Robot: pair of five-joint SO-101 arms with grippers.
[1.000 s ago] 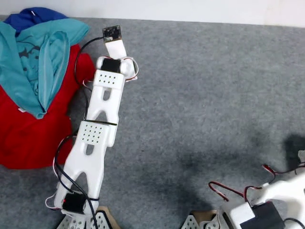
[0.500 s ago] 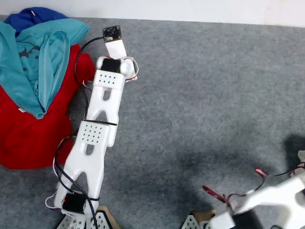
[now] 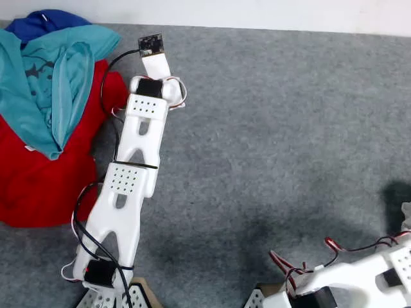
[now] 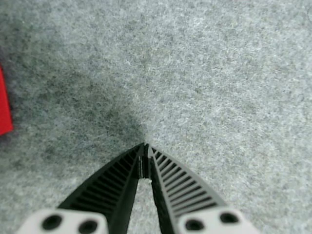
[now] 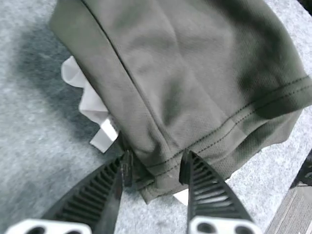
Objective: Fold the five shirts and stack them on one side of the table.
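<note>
Left gripper [image 4: 145, 149] pinched fully shut, ribbed tips pressed together with nothing between them, poised low over the bare grey table [image 4: 209, 73]. Near it, a sliver of the red shirt [image 4: 4, 105].

Right gripper [image 5: 156, 165] spread partly open, gripping nothing, its two fingers standing either side of the stitched hem of an olive shirt [image 5: 190, 73]; cannot tell whether the tips touch the cloth. Beneath that olive shirt, one white shirt [image 5: 91, 105], peeking out along one side and again under the hem.

From above: two white arms side by side. Left arm [image 3: 138, 144] stretched out long across the table, its wrist beside a heap of three shirts in the far left corner. In that heap, the red shirt at the bottom and spread widest, a teal shirt [image 3: 38, 96] rumpled over it, a blue shirt [image 3: 42, 22] bunched at the far edge, partly under the teal. Right arm [image 3: 359, 282] folded low at the near right corner, well apart from the heap.

Five shirts in all: three heaped on the left, two at the right gripper. None of the heaped three folded.
</note>
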